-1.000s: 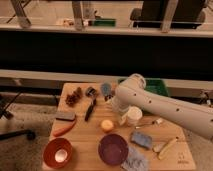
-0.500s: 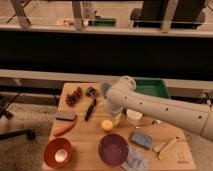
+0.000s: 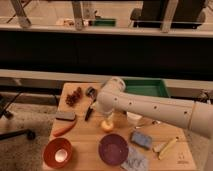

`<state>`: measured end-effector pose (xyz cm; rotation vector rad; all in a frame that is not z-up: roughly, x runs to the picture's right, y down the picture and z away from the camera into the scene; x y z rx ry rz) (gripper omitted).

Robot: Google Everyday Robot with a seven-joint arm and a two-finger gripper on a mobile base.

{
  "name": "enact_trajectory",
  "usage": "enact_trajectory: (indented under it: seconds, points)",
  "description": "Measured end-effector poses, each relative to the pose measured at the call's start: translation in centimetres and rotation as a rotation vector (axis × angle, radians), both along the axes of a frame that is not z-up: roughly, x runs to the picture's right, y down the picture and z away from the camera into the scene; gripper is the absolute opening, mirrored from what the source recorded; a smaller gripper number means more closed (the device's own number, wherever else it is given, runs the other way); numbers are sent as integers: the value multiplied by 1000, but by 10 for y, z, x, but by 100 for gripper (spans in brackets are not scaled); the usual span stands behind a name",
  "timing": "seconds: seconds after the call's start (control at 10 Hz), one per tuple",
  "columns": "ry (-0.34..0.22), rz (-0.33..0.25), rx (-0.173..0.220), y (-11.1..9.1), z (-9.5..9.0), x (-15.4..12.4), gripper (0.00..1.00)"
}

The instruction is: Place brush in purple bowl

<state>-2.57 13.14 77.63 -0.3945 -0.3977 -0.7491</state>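
The brush (image 3: 89,109) is slim and black and lies on the wooden table (image 3: 85,137), left of centre, with its dark head towards the back. The purple bowl (image 3: 113,149) sits empty near the front edge, in the middle. My white arm (image 3: 150,107) reaches in from the right, its elbow above the table's back. The gripper (image 3: 107,118) hangs below the arm's left end, just right of the brush handle and above a small yellow-orange fruit (image 3: 106,126). It holds nothing that I can see.
An orange-red bowl (image 3: 57,152) with a small white thing inside stands front left. A grey block (image 3: 65,115), an orange carrot-like piece (image 3: 65,130) and a dark red cluster (image 3: 74,96) lie left. A green tray (image 3: 145,88), white cup (image 3: 134,119), blue-grey sponge (image 3: 141,140) and yellow-handled tool (image 3: 166,147) are right.
My arm has moved a little left over the table, bringing the gripper from near the centre to just beside the brush. The brush and the purple bowl have not moved.
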Motion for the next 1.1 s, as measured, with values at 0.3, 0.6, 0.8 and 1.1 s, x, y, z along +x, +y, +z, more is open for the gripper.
enact_trajectory:
  seconds: [0.3, 0.6, 0.8, 1.1]
  points:
    - [5, -1, 8, -5, 11, -3, 80]
    - [10, -3, 10, -8, 24, -7, 80]
    - [11, -4, 12, -11, 34, -12, 80]
    - [11, -7, 14, -20, 49, -18, 80]
